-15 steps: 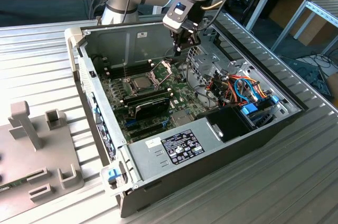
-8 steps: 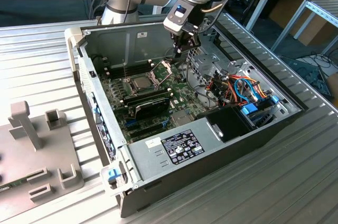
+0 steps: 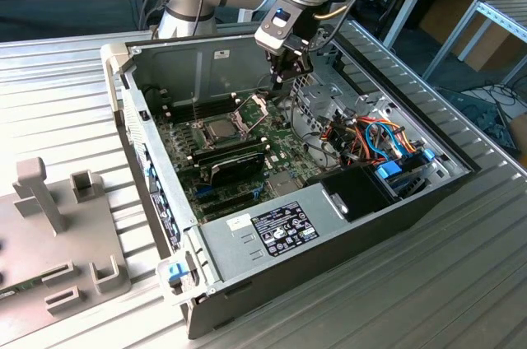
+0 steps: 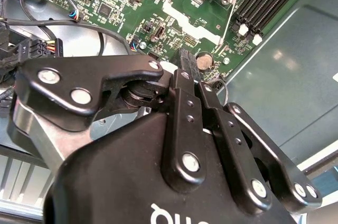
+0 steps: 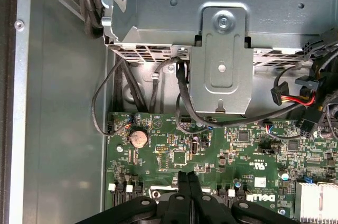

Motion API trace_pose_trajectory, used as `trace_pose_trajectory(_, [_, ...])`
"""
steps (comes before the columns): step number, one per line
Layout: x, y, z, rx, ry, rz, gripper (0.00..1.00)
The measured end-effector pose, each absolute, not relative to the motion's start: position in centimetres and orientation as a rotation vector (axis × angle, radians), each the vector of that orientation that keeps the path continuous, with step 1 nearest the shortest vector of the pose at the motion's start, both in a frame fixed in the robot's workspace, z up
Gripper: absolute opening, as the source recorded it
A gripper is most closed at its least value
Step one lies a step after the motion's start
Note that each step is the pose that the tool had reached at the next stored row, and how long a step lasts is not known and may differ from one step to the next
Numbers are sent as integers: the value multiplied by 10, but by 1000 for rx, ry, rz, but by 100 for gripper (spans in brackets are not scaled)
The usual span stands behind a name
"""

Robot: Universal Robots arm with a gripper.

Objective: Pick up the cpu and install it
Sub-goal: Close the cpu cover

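The cpu (image 3: 221,128) lies flat in the motherboard socket inside the open computer case (image 3: 165,201), its silver-grey top facing up. The socket's hinged metal frame (image 3: 252,105) stands tilted open beside it, and it also shows in the second wrist view (image 4: 191,3). My gripper (image 3: 287,78) hangs above the board, just past the open frame on the drive-cage side, apart from the cpu. In both wrist views its two black fingers (image 5: 188,180) are pressed together with nothing between them, tips over the green board near a coin battery (image 4: 204,62).
A black card (image 3: 236,165) and memory slots (image 4: 263,2) flank the socket. The power supply (image 3: 276,230), a bundle of coloured cables (image 3: 370,139) and a metal drive cage (image 5: 222,65) crowd the exterior view's right. A grey fixture (image 3: 58,225) stands outside the case.
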State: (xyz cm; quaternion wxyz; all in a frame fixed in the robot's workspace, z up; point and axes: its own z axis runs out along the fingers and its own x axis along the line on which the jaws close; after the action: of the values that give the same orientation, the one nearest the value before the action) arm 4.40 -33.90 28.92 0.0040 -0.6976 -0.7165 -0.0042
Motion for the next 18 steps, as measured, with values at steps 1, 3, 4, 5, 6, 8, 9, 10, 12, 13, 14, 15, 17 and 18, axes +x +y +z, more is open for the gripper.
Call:
trace_pose_trajectory(1, [44,-339,289,-2186,-2245,-13,11])
trace_pose_trajectory(3, [46,-339,288,-2186,-2245,-13,11])
trace_pose_trajectory(4, [47,-339,275,-2186,-2245,-13,11])
trace_pose_trajectory(5, [47,-339,259,-2186,-2245,-13,11])
trace_pose_trajectory(6, [46,-339,253,-2186,-2245,-13,11])
trace_pose_trajectory(8, [45,-339,253,-2186,-2245,-13,11])
trace_pose_trajectory(9, [45,-339,253,-2186,-2245,-13,11])
trace_pose_trajectory(10, [44,-339,253,-2186,-2245,-13,11])
trace_pose_trajectory(12, [43,-339,253,-2186,-2245,-13,11])
trace_pose_trajectory(13, [43,-339,253,-2186,-2245,-13,11])
trace_pose_trajectory(14, [43,-339,253,-2186,-2245,-13,11])
trace_pose_trajectory(15, [42,-339,253,-2186,-2245,-13,11])
trace_pose_trajectory(17, [42,-339,253,-2186,-2245,-13,11])
trace_pose_trajectory(18, [42,-339,253,-2186,-2245,-13,11])
